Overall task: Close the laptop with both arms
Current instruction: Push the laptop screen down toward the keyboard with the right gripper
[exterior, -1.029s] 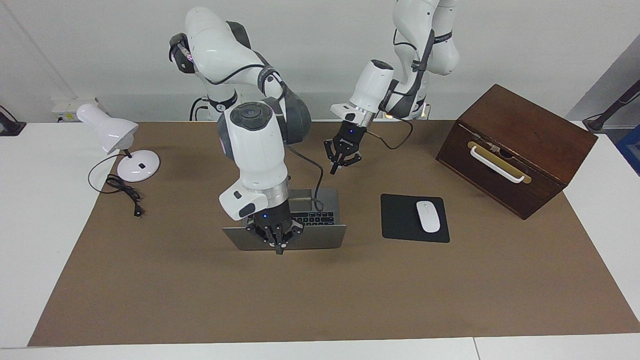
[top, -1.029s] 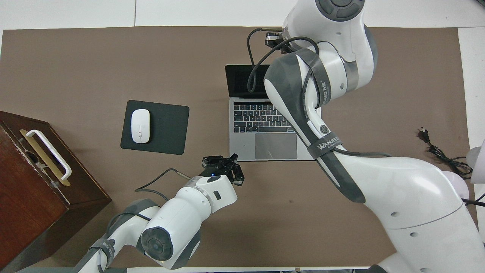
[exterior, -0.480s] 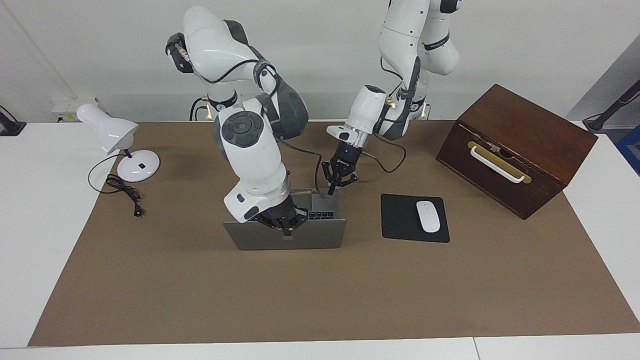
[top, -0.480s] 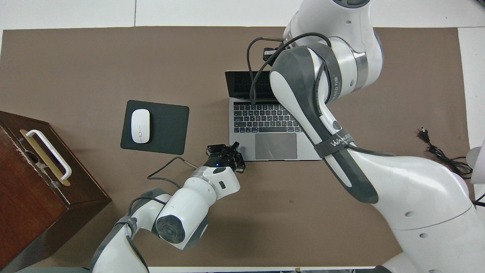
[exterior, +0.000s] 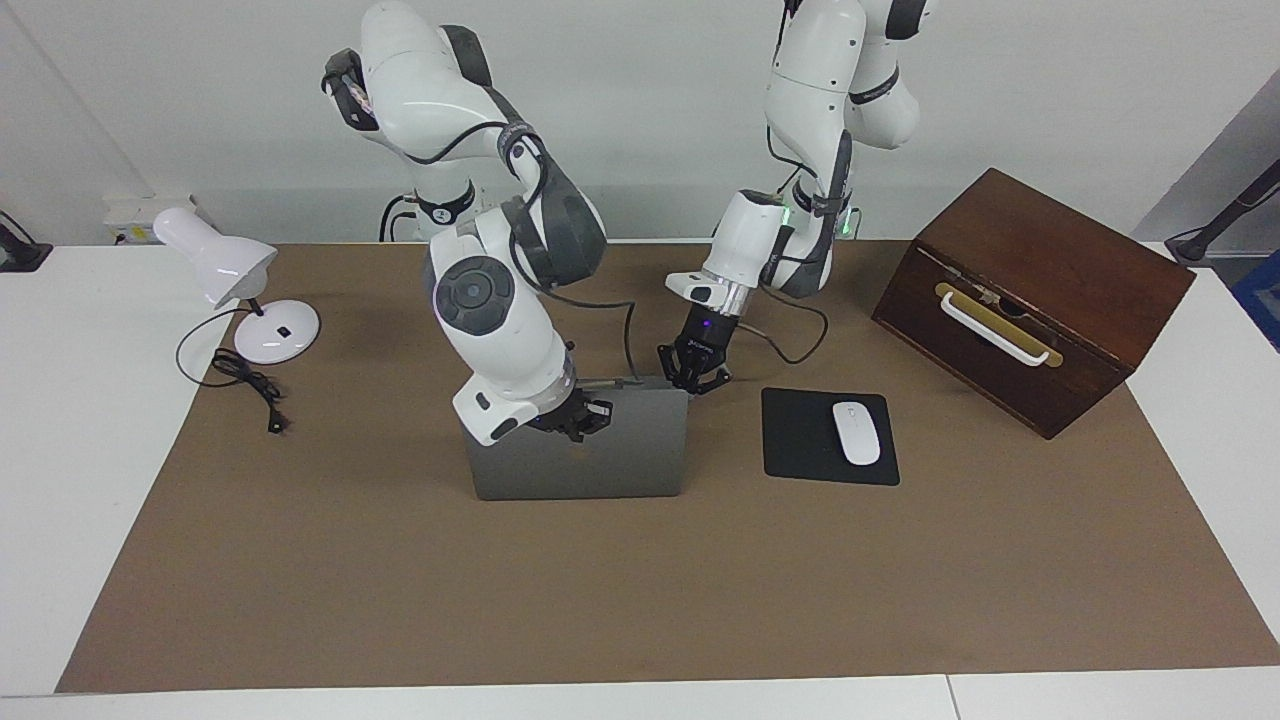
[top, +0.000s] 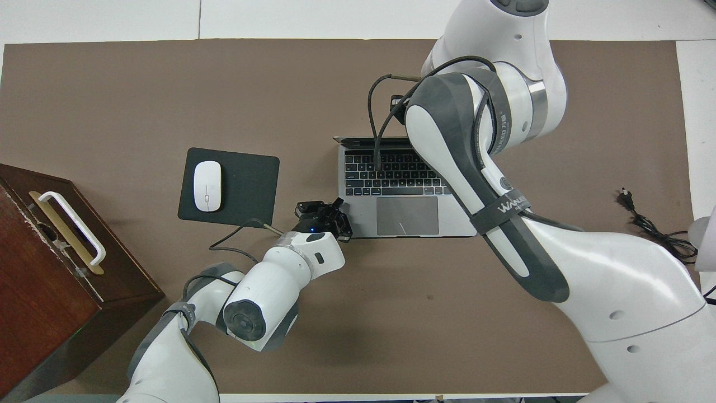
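**Lid halfway down, both arms at the laptop**

The laptop (exterior: 580, 440) sits mid-mat, beside the mouse pad (exterior: 828, 436) on the side toward the right arm's end of the table. Its lid has been brought roughly upright but is not shut; the overhead view shows the keys and trackpad open to sight, with the lid's top edge just beyond the back row. The right gripper (exterior: 578, 418), fingertips clenched together and holding nothing, rests against the lid's outer face near its top edge, pushing it down toward the robots. The left gripper (exterior: 697, 377), likewise clenched and empty-handed, is at the base's corner nearest the robots on the mouse-pad side, seemingly steadying it; whether it truly touches I cannot tell

I judge the closing stroke is mid-way. The next move calls for the right gripper to follow the lid's arc downward, easing off before the screen meets the keys, while the left gripper keeps clear of the closing edge
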### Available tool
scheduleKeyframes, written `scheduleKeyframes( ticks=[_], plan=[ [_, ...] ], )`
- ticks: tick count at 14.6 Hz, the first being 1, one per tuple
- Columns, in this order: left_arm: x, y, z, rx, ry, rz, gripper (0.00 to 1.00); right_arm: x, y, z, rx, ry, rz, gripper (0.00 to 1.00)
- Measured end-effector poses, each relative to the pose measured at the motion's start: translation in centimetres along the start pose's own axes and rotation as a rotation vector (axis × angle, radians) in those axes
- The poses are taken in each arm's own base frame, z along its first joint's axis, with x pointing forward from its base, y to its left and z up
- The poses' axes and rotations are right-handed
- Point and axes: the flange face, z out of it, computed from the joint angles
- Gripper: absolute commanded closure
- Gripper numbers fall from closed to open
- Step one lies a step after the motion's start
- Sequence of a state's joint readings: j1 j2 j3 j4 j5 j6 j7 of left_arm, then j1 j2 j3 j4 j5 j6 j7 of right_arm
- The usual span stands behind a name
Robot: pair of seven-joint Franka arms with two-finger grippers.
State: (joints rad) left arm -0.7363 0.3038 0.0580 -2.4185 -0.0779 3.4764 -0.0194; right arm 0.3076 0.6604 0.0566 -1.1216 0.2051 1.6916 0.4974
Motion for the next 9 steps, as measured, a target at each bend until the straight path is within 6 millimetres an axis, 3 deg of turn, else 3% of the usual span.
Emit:
scheduleKeyframes(
  ticks=[4, 9],
  plan=[
    [-0.7, 0.2, 0.6, -0.002, -0.016, 0.005, 1.0, -1.4, 0.4, 3.4, 0.024, -0.16, 0.025, 1.0],
    [-0.8, 0.2, 0.7, -0.002, -0.016, 0.009, 1.0, -2.8, 1.2, 6.0, -0.006, -0.261, 0.039, 1.0]
  ],
)
